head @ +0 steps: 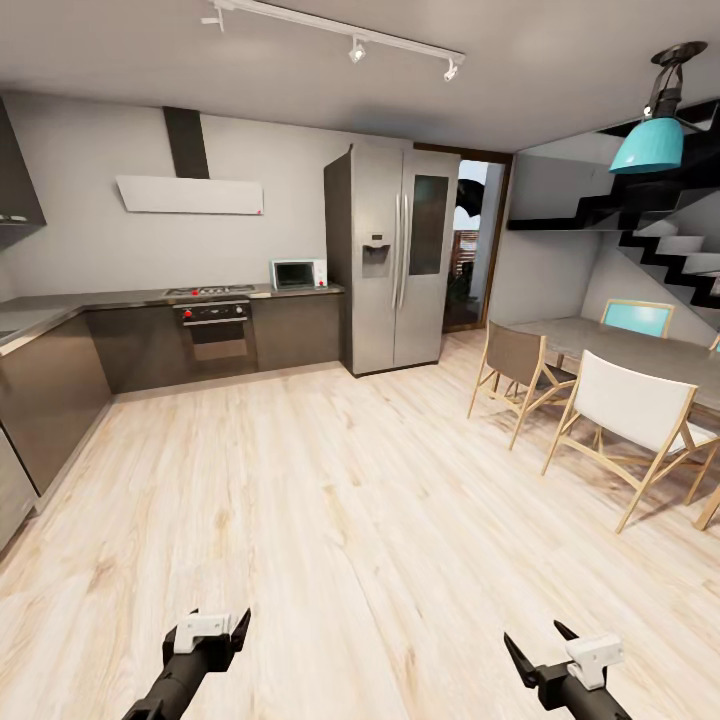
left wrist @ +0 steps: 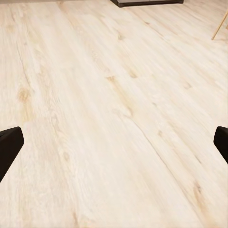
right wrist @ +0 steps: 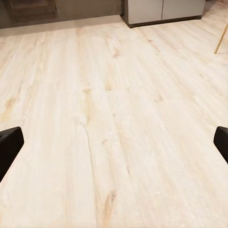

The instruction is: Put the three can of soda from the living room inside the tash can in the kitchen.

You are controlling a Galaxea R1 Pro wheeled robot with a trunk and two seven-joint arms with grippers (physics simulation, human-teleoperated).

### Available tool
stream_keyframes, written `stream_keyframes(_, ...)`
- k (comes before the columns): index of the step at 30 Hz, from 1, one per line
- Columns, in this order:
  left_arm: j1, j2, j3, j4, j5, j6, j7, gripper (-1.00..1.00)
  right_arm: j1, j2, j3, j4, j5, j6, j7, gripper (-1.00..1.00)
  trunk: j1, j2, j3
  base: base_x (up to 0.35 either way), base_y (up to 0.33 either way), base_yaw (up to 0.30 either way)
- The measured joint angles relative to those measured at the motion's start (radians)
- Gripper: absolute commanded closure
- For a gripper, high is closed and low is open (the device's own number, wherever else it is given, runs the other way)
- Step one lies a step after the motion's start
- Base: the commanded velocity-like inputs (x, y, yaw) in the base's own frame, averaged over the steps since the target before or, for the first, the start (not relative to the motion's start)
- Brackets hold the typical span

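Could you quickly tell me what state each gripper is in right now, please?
Left gripper: open, holding nothing.
Right gripper: open, holding nothing.

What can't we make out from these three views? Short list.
- Left counter run: cut off by the head view's left edge, so what stands further along it is unknown.
- Doorway beside the fridge: dark inside, and the fridge covers part of it.
- Dining table: cut off by the right edge.
- Microwave controls: too small to read.
- Left gripper and right gripper: fingertips clipped at both wrist views' edges.
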Motion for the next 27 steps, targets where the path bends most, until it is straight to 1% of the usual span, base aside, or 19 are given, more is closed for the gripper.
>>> stream_keyframes(13, 0.0, -0.001, 0.0, 0.001, -0.002, -0.001, 0.001, -1.0, 0.0, 0.0, 0.007, 0.023, 0.002, -0.001, 0.0, -1.0, 0.0, 0.0, 0.0, 0.0, 0.0, 0.0)
stream_keyframes(27, 0.0, -0.001, 0.001, 0.002, -0.002, -0.001, 0.0, -1.0, 0.0, 0.002, 0.01, 0.027, 0.003, -0.001, 0.0, -1.0, 0.0, 0.0, 0.0, 0.0, 0.0, 0.0)
